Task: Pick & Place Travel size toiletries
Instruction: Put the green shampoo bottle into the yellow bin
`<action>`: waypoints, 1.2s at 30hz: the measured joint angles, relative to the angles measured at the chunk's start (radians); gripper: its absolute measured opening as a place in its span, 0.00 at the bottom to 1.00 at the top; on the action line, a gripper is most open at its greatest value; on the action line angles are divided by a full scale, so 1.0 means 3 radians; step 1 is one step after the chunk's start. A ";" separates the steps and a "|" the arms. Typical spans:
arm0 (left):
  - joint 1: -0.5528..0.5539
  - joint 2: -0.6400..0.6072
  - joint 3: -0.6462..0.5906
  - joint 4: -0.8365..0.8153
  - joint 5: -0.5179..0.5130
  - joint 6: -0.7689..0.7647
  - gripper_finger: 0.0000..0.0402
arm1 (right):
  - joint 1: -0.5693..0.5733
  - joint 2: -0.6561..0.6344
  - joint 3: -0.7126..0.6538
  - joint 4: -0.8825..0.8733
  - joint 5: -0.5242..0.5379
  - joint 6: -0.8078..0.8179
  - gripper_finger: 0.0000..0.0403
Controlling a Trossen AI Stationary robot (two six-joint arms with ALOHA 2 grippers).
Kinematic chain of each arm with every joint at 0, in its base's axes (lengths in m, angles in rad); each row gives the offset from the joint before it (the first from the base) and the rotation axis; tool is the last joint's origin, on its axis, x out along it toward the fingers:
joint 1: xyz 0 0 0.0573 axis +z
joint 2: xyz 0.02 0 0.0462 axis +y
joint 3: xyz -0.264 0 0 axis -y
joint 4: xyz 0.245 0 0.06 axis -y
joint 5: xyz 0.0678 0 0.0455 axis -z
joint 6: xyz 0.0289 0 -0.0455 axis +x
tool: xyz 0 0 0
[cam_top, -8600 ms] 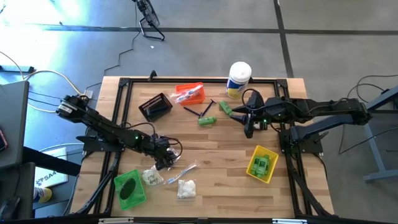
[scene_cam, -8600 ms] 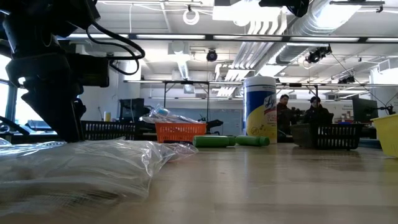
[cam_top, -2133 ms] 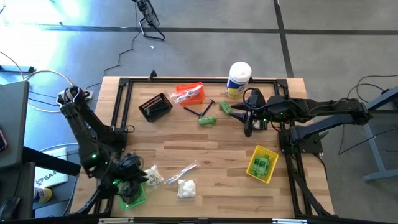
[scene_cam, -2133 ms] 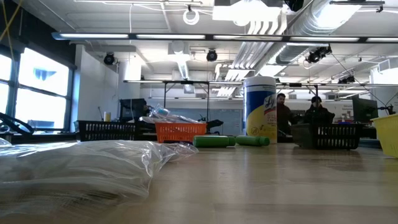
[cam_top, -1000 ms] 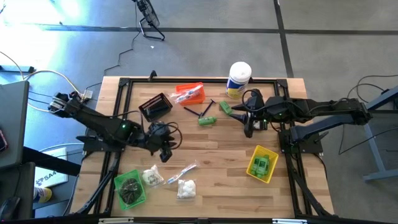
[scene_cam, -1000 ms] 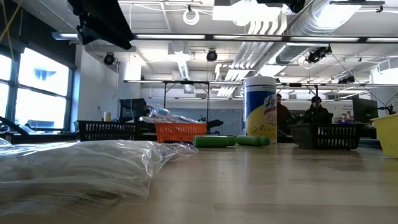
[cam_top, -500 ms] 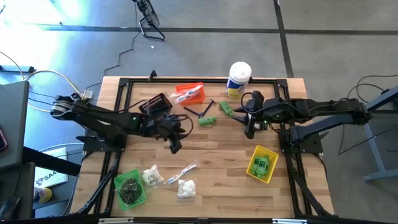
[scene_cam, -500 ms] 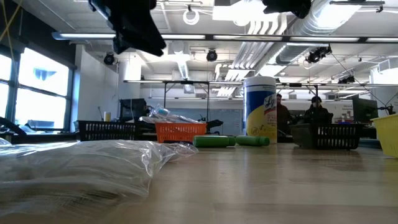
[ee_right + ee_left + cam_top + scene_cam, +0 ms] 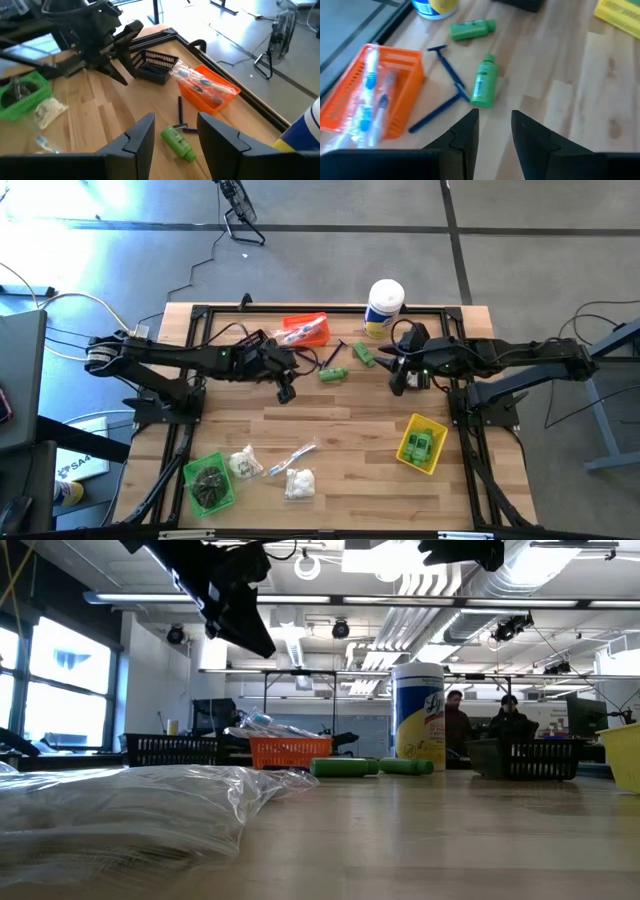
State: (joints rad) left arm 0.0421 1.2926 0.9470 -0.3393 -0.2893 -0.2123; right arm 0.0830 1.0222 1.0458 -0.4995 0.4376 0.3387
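Your left gripper (image 9: 286, 392) hangs above the table with its fingers parted and nothing between them; just ahead of it lie two thin razors (image 9: 451, 80), crossed, with a green bottle (image 9: 483, 84) touching their far side, a second green bottle (image 9: 472, 29) farther on, and the orange bin (image 9: 367, 90) with its wrapped toothbrushes off to one side. Your right gripper (image 9: 398, 380) waits above the table close to that second bottle, its fingers likewise apart and empty. The rest of the toiletries, two small bags of white puffs (image 9: 298, 482) and a clear slim packet (image 9: 290, 456), lie well away from the left gripper, beside the green bin (image 9: 210, 484), while the yellow bin (image 9: 421, 443) sits well away from the right one. If you go for the nearer bottle, expect it to be light, stiff and smooth, and, lying on its side, ready to roll; take it across the middle of its body, fingers square to its long axis. The razors look light and stiff but lie very low on the wood, so they would be harder to pinch; take one across the handle, away from where they cross. The puff bags are soft and crinkly and will squash, so grip a gathered bit of the wrapping.
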 joint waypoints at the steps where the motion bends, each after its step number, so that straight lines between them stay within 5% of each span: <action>1: 0.0036 0.0000 0.0000 0.0000 0.0000 0.0012 0.28 | 0.0000 -0.0001 0.0000 0.0001 0.0019 0.0044 0.35; 5: 0.0160 0.0000 0.0000 -0.0014 0.0125 0.0009 0.28 | 0.0000 0.0000 0.0000 0.0003 0.0031 0.0244 0.35; 11: 0.0425 0.0056 0.0001 0.0258 0.0807 0.0092 0.28 | 0.0000 0.0000 0.0000 0.0004 0.0030 0.0440 0.35; 20: 0.0491 0.0370 0.0001 0.0825 0.0931 0.0566 0.28 | 0.0000 -0.0001 0.0000 0.0006 0.0025 0.0442 0.35; 31: 0.0537 0.0700 0.0001 0.1270 0.0905 0.0439 0.61 | 0.0000 0.0000 0.0000 -0.0018 0.0017 0.0298 0.35; 36: 0.0535 0.0940 0.0003 0.1568 0.0905 0.0411 0.67 | 0.0000 -0.0001 0.0000 -0.0025 0.0017 0.0253 0.35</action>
State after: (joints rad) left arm 0.2028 1.5746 0.9478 0.1310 -0.0177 -0.0891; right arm 0.0830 1.0220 1.0458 -0.5071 0.4428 0.4145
